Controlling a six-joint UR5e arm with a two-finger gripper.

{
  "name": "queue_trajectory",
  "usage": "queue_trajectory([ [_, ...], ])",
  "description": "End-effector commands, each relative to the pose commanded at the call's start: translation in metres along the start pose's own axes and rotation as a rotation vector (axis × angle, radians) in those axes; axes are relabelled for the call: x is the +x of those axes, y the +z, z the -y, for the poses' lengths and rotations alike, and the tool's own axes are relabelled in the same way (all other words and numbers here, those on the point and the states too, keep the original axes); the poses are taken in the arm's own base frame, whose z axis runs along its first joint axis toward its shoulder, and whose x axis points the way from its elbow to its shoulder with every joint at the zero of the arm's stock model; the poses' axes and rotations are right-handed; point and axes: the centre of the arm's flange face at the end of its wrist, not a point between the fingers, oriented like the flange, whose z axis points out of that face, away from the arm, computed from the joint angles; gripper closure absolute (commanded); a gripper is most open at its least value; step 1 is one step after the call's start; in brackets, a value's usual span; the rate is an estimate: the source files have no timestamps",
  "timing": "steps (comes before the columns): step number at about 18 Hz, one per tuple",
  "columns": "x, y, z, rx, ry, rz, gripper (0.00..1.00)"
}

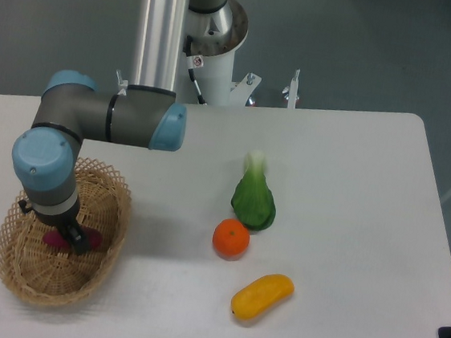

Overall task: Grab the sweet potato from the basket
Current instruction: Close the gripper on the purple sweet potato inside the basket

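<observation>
The light tan wicker basket (107, 263) sits at the table's front left. Inside it lies the purple sweet potato (94, 241), of which only the two ends show past the gripper. My gripper (68, 238) points down into the basket right over the tuber's middle. A dark finger (81, 242) shows against the sweet potato. The wrist hides the gap between the fingers, so whether they are closed on it is unclear.
A green leafy vegetable (254, 199) stands at the table's middle. An orange (231, 238) lies just in front of it and a yellow oblong fruit (262, 296) nearer the front edge. The arm's base (216, 43) is at the back.
</observation>
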Motion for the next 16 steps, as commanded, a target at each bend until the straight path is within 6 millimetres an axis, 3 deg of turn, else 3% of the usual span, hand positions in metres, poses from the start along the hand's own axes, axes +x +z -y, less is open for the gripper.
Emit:
queue_trajectory([
  [3,-0.004,0.006,0.003,0.012,0.002,0.023,0.12],
  [5,-0.005,0.010,0.002,0.009,0.000,0.020,0.25],
  [9,-0.005,0.009,0.001,-0.007,-0.003,0.040,0.72],
  [12,0.000,-0.017,0.002,0.016,-0.005,0.063,0.94],
  [16,0.003,-0.056,-0.001,0.058,-0.015,0.096,0.95],
])
